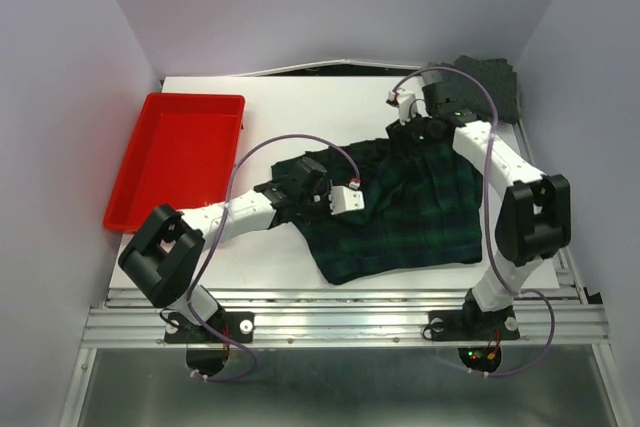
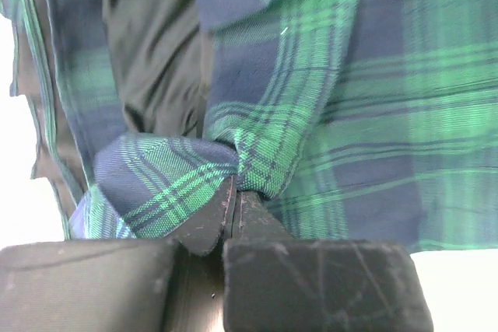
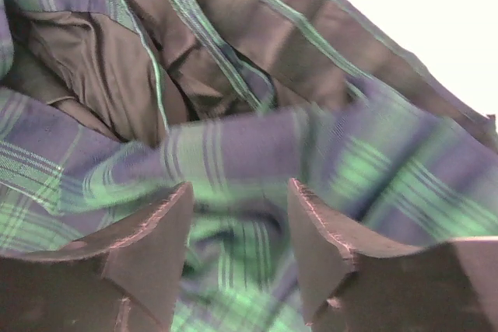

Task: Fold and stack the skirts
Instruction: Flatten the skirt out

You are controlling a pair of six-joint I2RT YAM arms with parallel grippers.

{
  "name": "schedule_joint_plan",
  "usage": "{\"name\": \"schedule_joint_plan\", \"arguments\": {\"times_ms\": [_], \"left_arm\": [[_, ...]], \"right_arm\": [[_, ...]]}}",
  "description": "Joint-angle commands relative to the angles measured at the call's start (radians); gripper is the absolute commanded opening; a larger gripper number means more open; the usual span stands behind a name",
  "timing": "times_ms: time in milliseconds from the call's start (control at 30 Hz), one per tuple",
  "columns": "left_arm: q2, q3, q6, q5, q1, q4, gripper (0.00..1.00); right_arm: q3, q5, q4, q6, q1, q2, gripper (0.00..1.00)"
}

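Pinching plaid skirt (image 2: 373, 114): left claw (image 2: 235, 196).

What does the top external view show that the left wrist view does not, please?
Only the top view: the red tray, the right gripper at the green-navy plaid skirt's far edge, and a dark garment at the table's far right corner. Only the left wrist view: the left gripper pinched shut on a fold, beside the dark lining. Both: the plaid skirt.

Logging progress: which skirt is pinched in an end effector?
The green-navy plaid skirt, pinched by the left end effector; the dark charcoal skirt lies apart at the far right corner.
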Motion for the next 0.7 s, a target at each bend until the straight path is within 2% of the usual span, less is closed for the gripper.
{"name": "schedule_joint_plan", "arguments": {"times_ms": [0, 133, 267, 367, 400, 467, 500, 667], "left_arm": [[0.000, -0.028, -0.045, -0.157, -0.001, 0.195, 0.00], [0.003, -0.026, -0.041, -0.190, -0.002, 0.221, 0.00], [0.028, -0.006, -0.052, -0.192, -0.001, 0.211, 0.00], [0.037, 0.008, -0.062, -0.203, -0.001, 0.205, 0.00], [0.037, 0.011, -0.065, -0.203, -0.001, 0.202, 0.00], [0.037, 0.020, -0.073, -0.209, 0.002, 0.195, 0.00], [0.037, 0.021, -0.076, -0.212, 0.007, 0.194, 0.00], [0.054, 0.061, -0.114, -0.200, 0.045, 0.174, 0.00]], "right_arm": [[0.083, -0.053, -0.041, -0.088, 0.045, 0.075, 0.62], [0.030, 0.004, 0.017, -0.282, 0.071, 0.074, 0.76], [0.105, 0.019, -0.028, -0.330, 0.080, 0.137, 0.75], [0.149, 0.024, -0.079, -0.330, 0.080, 0.197, 0.53], [0.159, 0.024, -0.084, -0.336, 0.080, 0.203, 0.40], [0.159, 0.025, -0.104, -0.345, 0.080, 0.203, 0.22], [0.150, 0.028, -0.108, -0.342, 0.080, 0.198, 0.01], [0.099, 0.033, -0.110, -0.336, 0.060, 0.122, 0.01]]}}
